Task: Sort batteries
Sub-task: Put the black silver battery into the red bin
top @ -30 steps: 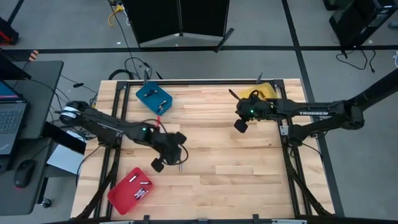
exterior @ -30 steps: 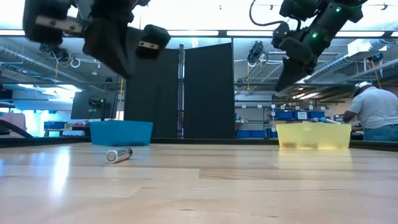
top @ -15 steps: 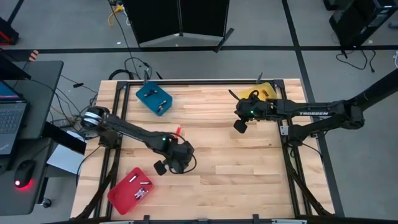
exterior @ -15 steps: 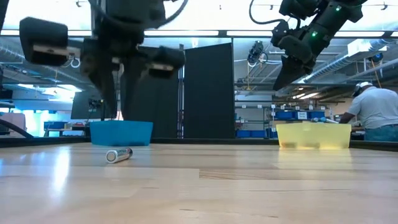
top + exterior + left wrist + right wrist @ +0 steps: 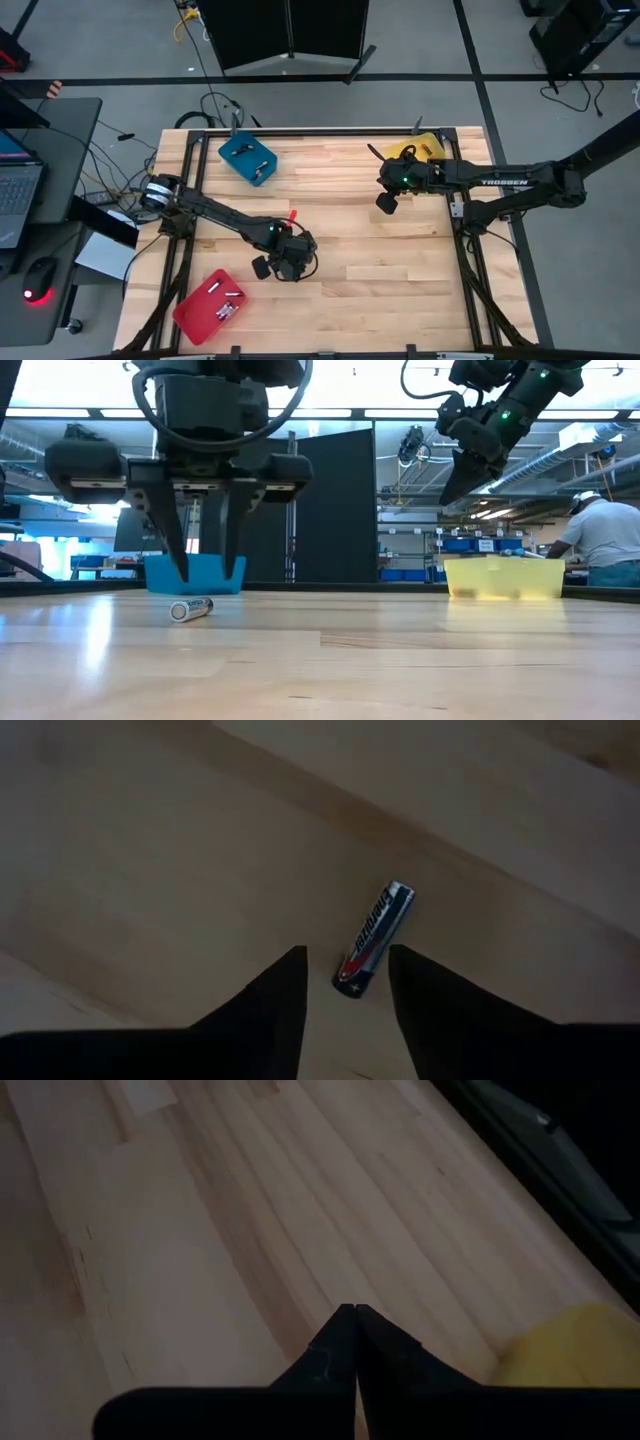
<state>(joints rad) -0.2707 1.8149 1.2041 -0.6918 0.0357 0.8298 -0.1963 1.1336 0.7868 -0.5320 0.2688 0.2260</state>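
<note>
On the smooth wooden table (image 5: 380, 250), a red tray (image 5: 210, 305) at 7 o'clock holds a few small silvery batteries (image 5: 229, 306). A blue tray (image 5: 248, 158) at 11 o'clock holds some too, but they are hard to count. The left gripper (image 5: 204, 565) hangs near the middle, fingers open, over one round battery (image 5: 374, 939) lying flat on the wood. The right gripper (image 5: 350, 1342) floats high, fingers pressed together on nothing, beside the yellow tray (image 5: 503, 577) at 1 o'clock.

battery (image 5: 374, 940): silver and dark blue, red mark
trays: blue (image 5: 248, 159), red (image 5: 205, 306), yellow (image 5: 503, 577)
desk (image 5: 390, 260): pale wood grain
</note>
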